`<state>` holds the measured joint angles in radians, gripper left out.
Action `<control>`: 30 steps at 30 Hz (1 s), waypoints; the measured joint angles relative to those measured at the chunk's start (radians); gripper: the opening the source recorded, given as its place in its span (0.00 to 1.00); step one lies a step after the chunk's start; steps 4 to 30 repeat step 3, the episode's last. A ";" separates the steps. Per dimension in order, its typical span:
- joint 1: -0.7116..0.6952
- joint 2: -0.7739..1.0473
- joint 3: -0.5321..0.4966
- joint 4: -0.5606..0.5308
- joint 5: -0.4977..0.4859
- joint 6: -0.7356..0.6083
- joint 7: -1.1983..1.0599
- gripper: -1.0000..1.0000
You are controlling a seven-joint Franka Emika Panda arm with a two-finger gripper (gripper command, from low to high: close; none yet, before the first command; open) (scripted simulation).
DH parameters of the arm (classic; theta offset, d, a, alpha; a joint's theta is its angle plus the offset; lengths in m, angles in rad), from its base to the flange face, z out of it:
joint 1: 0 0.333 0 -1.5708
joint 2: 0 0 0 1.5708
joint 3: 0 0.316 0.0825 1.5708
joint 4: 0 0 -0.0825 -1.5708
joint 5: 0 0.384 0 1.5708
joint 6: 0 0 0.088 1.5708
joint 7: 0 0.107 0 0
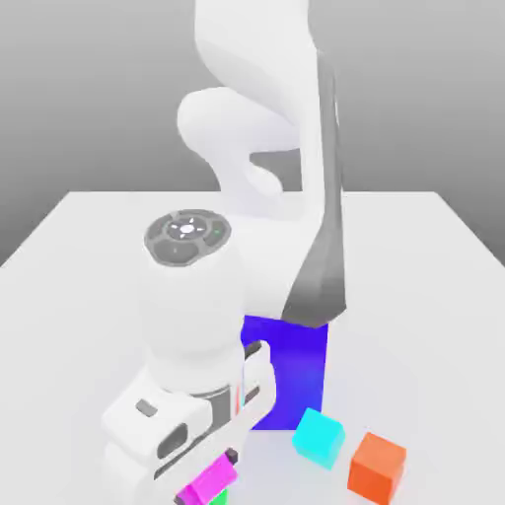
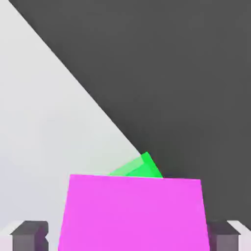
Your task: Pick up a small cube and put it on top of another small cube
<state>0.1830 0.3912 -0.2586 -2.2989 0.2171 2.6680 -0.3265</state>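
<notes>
Pink cube (image 2: 131, 213) sits between the gripper (image 2: 131, 238) fingers (image 2: 29, 236), one finger at each side face in the hand view, so the hand is closed on it. In the exterior view the pink cube (image 1: 209, 483) is at the bottom edge, just left of centre, under the hand.

Largest to smallest:
- Arm (image 1: 266, 148): white, runs from top centre down to the lower left of the exterior view; grey panel on its right side.
- Table (image 1: 414, 256): white, covers the lower half of the exterior view. In the hand view its edge runs diagonally from upper left toward centre, dark floor beyond.
- Blue block (image 1: 296, 370): right of the wrist, centre of the exterior view, partly hidden by the arm.
- Orange cube (image 1: 377, 466): lower right, on the table.
- Cyan cube (image 1: 319, 436): just left of orange, apart from it.
- Green cube (image 2: 139, 168): directly under pink, mostly hidden by it. Exterior view shows a green sliver (image 1: 221, 499) below pink. Cannot tell if the two touch.
</notes>
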 joint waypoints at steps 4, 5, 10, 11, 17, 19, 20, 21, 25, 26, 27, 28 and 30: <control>0.002 -0.030 -0.004 -0.002 -0.024 -0.024 0.017 1.00; 0.002 -0.030 -0.004 -0.002 -0.024 -0.024 0.017 1.00; 0.002 -0.030 -0.004 -0.002 -0.024 -0.024 0.017 1.00; 0.002 -0.030 -0.004 -0.002 -0.024 -0.024 0.017 1.00; 0.002 -0.030 -0.004 -0.002 -0.024 -0.024 0.017 1.00; 0.002 -0.030 -0.004 -0.002 -0.024 -0.024 0.017 1.00; 0.002 -0.030 -0.004 -0.002 -0.024 -0.024 0.017 1.00; 0.002 -0.030 -0.004 -0.002 -0.024 -0.024 0.017 1.00; 0.002 -0.030 -0.004 -0.002 -0.024 -0.024 0.017 1.00; 0.002 -0.030 -0.004 -0.002 -0.024 -0.024 0.017 1.00; 0.002 -0.030 -0.004 -0.002 -0.024 -0.024 0.017 1.00; 0.002 -0.030 -0.004 -0.002 -0.024 -0.024 0.017 1.00; 0.002 -0.030 -0.004 -0.002 -0.024 -0.024 0.017 1.00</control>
